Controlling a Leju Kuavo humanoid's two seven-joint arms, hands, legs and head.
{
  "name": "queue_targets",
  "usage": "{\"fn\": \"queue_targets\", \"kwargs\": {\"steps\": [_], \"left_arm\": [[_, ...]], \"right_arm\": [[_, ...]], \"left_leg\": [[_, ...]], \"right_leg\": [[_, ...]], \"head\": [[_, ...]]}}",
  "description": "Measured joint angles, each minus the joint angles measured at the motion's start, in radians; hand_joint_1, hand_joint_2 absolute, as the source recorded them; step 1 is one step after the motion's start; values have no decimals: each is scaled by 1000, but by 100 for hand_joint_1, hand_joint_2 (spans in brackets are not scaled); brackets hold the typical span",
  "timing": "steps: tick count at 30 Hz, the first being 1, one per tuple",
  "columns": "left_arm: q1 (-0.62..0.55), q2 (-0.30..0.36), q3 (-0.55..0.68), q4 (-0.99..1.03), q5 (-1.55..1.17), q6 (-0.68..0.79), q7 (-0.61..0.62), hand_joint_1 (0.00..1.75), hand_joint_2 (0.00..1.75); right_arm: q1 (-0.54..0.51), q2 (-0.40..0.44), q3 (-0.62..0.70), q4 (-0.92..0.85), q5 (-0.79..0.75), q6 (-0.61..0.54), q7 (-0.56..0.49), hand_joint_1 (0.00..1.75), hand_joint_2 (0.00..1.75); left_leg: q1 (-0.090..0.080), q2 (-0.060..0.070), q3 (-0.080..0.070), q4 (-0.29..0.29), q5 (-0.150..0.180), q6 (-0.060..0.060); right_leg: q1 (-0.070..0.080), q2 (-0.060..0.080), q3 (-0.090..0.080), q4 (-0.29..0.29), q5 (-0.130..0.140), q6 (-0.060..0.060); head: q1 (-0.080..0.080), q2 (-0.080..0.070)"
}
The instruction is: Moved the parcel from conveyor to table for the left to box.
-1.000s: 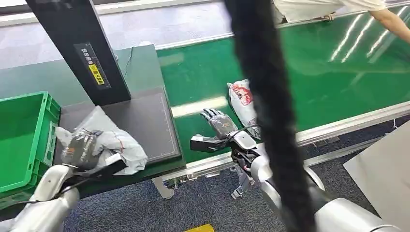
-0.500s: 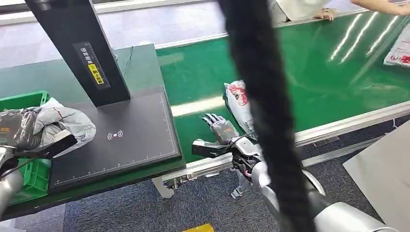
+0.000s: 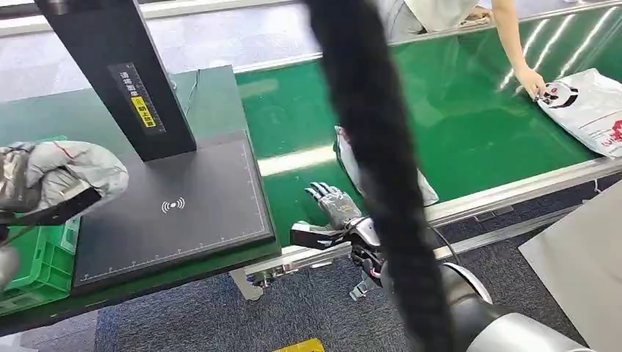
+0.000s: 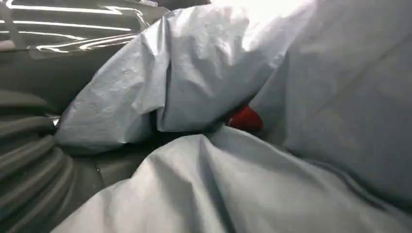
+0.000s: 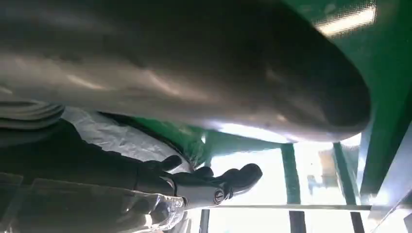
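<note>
Grey parcel (image 3: 77,169) — off the conveyor (image 3: 477,125), gripped in left hand (image 3: 18,187), fingers clamped on it, held above the green box (image 3: 37,260) at the counter (image 3: 176,220) edge. Boxing unfinished. Right hand (image 3: 334,209) — fingers apart, flat on belt beside a second parcel (image 3: 350,150).

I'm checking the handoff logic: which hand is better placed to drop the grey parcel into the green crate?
Left. The left hand already grips the grey parcel above the green crate. The right hand lies open on the conveyor, to the right of the scanner pad.
</note>
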Motion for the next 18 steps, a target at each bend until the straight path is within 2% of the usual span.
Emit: {"fn": "queue_targets", "kwargs": {"steps": [6, 7, 8, 14, 18], "left_arm": [[-86, 63, 100, -7, 39, 17, -7, 171, 175], [-90, 69, 112, -9, 37, 17, -8, 162, 175], [-90, 77, 124, -16, 26, 17, -7, 166, 175], [-87, 86, 181, -29, -4, 17, -5, 173, 175], [-73, 88, 205, -29, -6, 17, -4, 168, 175]], "right_arm": [[5, 6, -5, 0, 8, 0, 1, 0, 0], [5, 6, -6, 0, 8, 0, 1, 0, 0], [5, 7, -7, 0, 8, 0, 1, 0, 0], [5, 17, -13, 0, 9, -2, 1, 0, 0], [5, 21, -13, 0, 15, -2, 5, 0, 0]], "left_leg": [[0, 1, 0, 0, 0, 0], [0, 0, 0, 0, 0, 0], [0, 0, 0, 0, 0, 0], [0, 0, 0, 0, 0, 0], [-1, 0, 0, 0, 0, 0]], "right_leg": [[0, 1, -1, 1, 0, 0], [0, 0, -1, 1, 0, 0], [0, 0, -1, 1, 0, 0], [-1, 0, 0, 0, 0, 0], [-1, 0, -1, 0, 0, 0]], "head": [[0, 0], [0, 0], [0, 0], [0, 0], [0, 0]]}}
